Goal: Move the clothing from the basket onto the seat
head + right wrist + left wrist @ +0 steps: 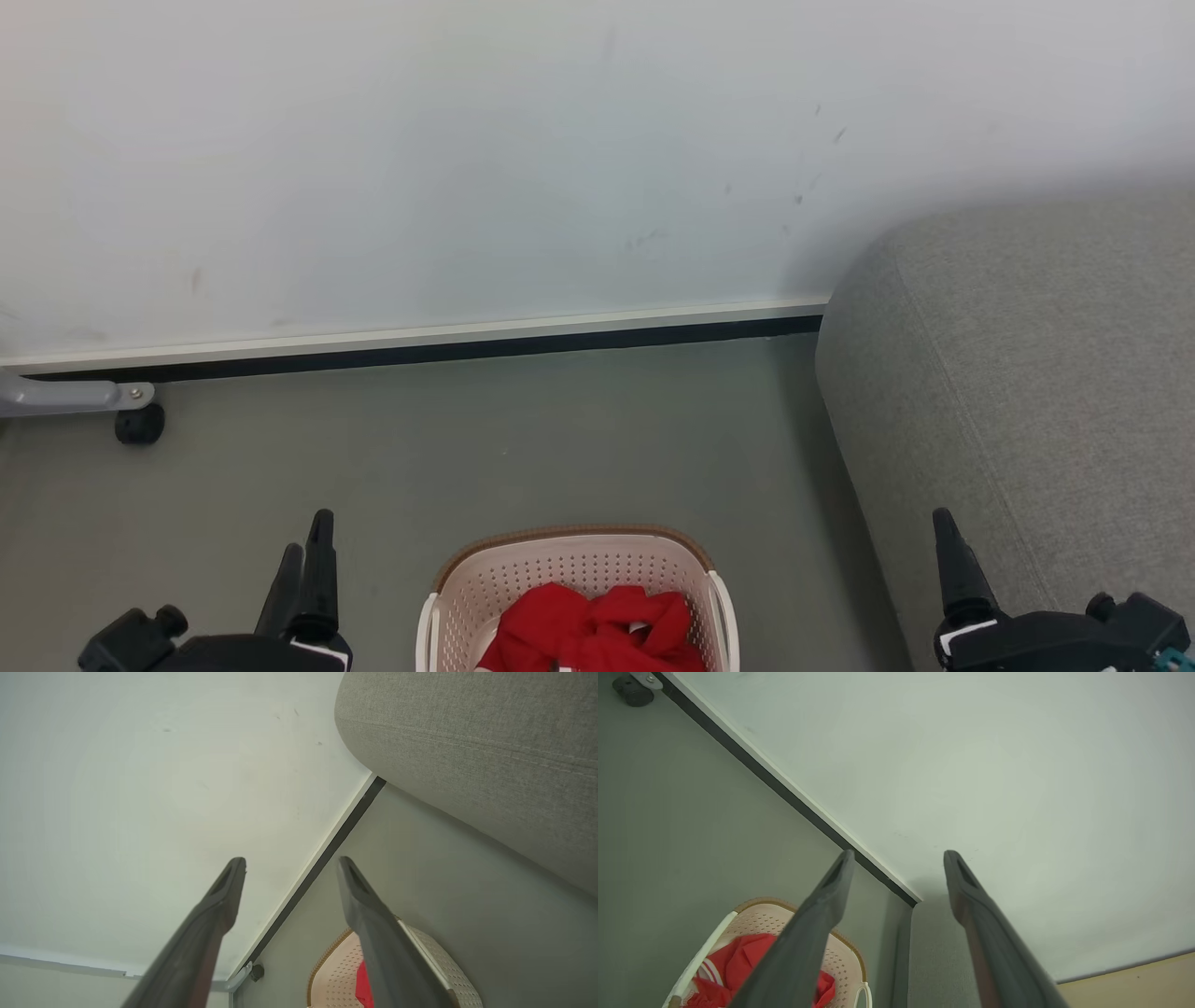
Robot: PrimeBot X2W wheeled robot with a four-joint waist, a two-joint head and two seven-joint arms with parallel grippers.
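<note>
The cream-white basket [574, 539] with a brown rim stands on the floor at the bottom centre of the head view. Red clothing [588, 630] lies bunched inside it. The grey seat [1027, 373] rises at the right, close to the basket. My left gripper [310, 537] hangs open to the left of the basket, and my right gripper [945, 523] is in front of the seat's edge. In the left wrist view the open left gripper [899, 852] holds nothing above the basket [756, 903] and clothing [738, 961]. My right gripper [290, 860] is open and holds nothing.
A pale wall with a white and black baseboard [420, 338] runs behind the grey floor [560, 439]. A grey metal leg with a black caster [140, 425] sits at the far left by the wall. The seat's corner [467, 742] stands near the wall.
</note>
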